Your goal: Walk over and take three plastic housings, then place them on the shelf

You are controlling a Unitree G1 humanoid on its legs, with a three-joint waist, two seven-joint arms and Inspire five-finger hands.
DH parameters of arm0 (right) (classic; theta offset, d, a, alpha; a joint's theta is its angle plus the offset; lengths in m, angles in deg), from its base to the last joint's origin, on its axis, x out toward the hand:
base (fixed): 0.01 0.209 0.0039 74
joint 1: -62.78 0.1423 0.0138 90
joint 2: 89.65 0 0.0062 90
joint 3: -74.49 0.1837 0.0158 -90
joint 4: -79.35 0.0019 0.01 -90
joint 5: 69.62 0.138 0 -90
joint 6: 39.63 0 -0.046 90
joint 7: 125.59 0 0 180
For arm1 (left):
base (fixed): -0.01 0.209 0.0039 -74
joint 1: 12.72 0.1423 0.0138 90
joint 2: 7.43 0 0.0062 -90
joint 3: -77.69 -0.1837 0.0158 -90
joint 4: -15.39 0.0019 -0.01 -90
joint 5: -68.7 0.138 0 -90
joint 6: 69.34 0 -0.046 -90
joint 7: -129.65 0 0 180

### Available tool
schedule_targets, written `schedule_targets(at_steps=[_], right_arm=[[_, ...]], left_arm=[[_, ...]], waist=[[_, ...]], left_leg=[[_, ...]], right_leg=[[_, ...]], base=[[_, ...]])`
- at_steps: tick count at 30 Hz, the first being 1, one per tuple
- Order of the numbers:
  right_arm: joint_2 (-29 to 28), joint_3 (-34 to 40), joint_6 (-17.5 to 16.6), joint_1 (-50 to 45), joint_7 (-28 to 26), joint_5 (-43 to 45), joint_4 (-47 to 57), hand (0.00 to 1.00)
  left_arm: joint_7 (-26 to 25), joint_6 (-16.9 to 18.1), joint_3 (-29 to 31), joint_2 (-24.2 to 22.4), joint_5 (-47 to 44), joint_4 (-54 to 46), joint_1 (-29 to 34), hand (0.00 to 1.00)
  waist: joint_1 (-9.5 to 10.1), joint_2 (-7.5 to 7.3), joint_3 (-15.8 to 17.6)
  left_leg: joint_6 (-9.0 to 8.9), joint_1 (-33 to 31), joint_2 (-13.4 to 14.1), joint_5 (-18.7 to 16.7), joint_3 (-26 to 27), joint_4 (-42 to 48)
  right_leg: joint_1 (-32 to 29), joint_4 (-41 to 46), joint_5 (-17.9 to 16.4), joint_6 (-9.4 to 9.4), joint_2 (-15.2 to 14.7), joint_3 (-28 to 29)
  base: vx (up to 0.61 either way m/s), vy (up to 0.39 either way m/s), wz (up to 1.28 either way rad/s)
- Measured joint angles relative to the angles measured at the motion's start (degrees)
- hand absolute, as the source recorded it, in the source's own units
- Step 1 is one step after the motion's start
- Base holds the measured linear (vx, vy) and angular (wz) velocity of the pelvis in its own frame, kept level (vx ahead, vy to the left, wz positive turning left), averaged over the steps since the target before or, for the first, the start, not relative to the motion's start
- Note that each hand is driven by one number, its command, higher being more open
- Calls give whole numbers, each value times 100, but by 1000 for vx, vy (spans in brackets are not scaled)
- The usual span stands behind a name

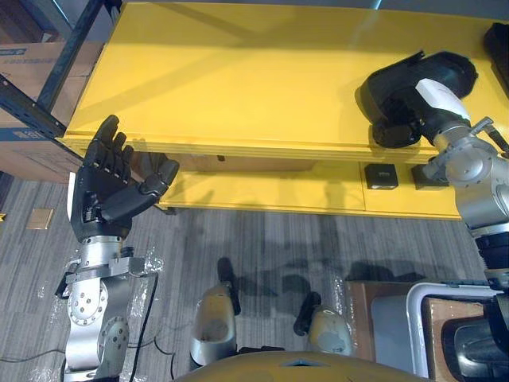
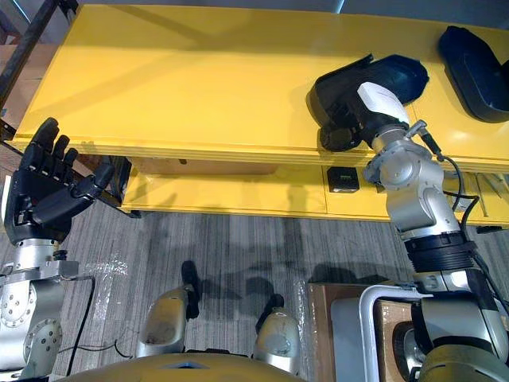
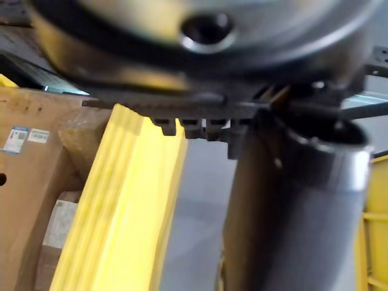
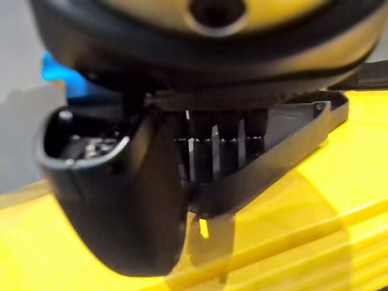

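A black plastic housing (image 1: 395, 87) lies on the right part of the yellow shelf top (image 1: 238, 72). My right hand (image 1: 441, 99) rests on it near the shelf's front edge, white cover on the back of the hand. In the right wrist view its fingers (image 4: 218, 151) reach inside the housing's shell (image 4: 121, 200) and grip it. A second dark housing (image 2: 477, 72) lies on the shelf at the far right, apart from the hand. My left hand (image 1: 107, 183) is raised in front of the shelf's left front edge, open and holding nothing.
Below the top board, a lower yellow level (image 1: 262, 195) carries a small black box (image 1: 381, 175). Cardboard boxes (image 1: 32, 79) and a dark metal upright (image 1: 67, 52) stand at the left. A brown box with a white frame (image 1: 398, 318) sits on the grey floor at the lower right.
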Motion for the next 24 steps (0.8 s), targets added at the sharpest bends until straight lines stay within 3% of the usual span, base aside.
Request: schedule_targets(at_steps=[10,13,18,24], right_arm=[[-65,-142,-63,439,-24,28,-496,0],[-65,-234,-218,534,-22,-7,-615,0],[47,-572,-922,652,178,-502,-723,0],[598,-1527,-2483,1076,696,-1493,-765,0]], left_arm=[[43,-13,-2,-23,-1,-3,13,100],[44,-13,-2,-23,-2,-3,35,100],[99,-12,-16,-23,-2,-3,167,100],[162,-8,-191,-22,-9,-2,226,100]], waist=[[23,53,28],[15,53,28],[1,57,26],[73,60,24]], left_leg=[[-37,11,-6,-22,-55,-1],[-39,12,-5,-17,-57,-3],[-38,14,-5,-10,-66,-9],[-18,18,-18,94,-134,-112]], right_leg=[[51,-1,-6,-7,-1,-59],[50,0,-18,-27,-2,-62],[58,3,-9,-12,-1,-77],[75,15,-19,-19,3,-166]], base=[[0,0,0],[0,0,0],[0,0,0],[1,-12,6]])
